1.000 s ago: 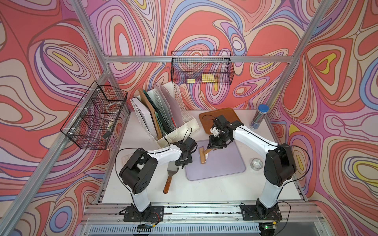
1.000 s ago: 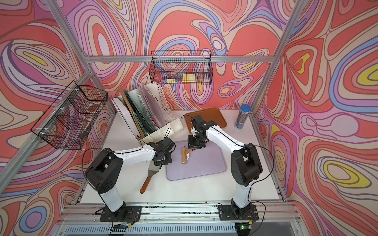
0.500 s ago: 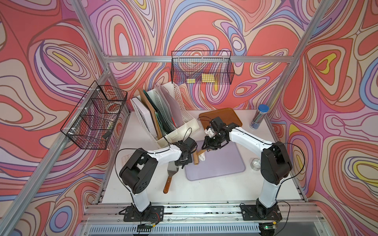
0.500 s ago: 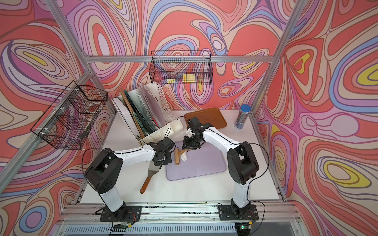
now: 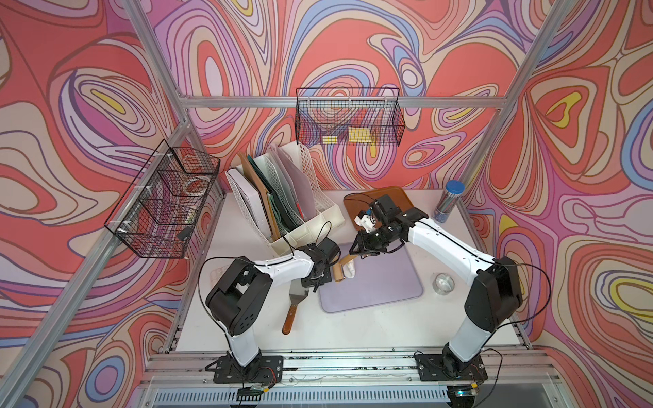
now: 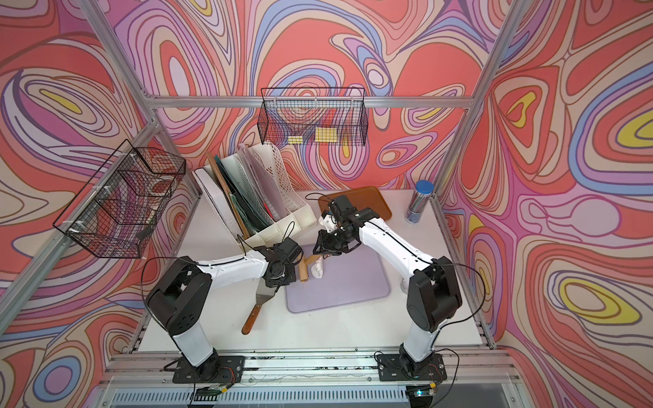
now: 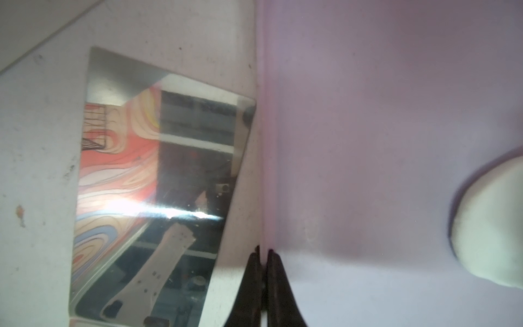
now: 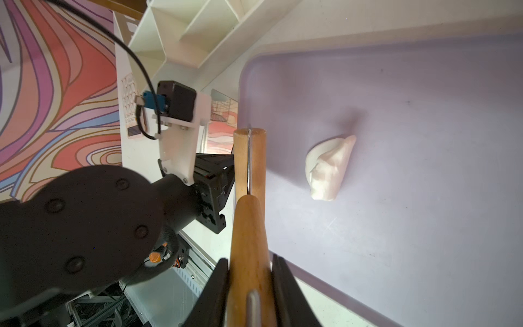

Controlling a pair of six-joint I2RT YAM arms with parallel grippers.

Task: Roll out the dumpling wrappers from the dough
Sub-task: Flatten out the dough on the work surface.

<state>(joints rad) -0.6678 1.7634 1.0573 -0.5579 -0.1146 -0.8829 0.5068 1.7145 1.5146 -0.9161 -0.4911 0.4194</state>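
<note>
On the purple mat (image 5: 381, 286), find the dough lump (image 5: 349, 270) just right of the rolling pin (image 5: 339, 272), axes roughly parallel — right gripper (image 5: 358, 253) clamping its handle, left gripper (image 7: 263, 254) shut.

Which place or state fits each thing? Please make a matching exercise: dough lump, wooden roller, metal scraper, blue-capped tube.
1. white dough lump
2. wooden dough roller
3. metal scraper with wooden handle
4. blue-capped clear tube

A. flat on the white table beside the purple rectangular mat
B. upright at the table's back
C. between the fingers of the right gripper
D. loose on the mat

Pairs: 1-D, 2-C, 3-A, 4-B.
</note>
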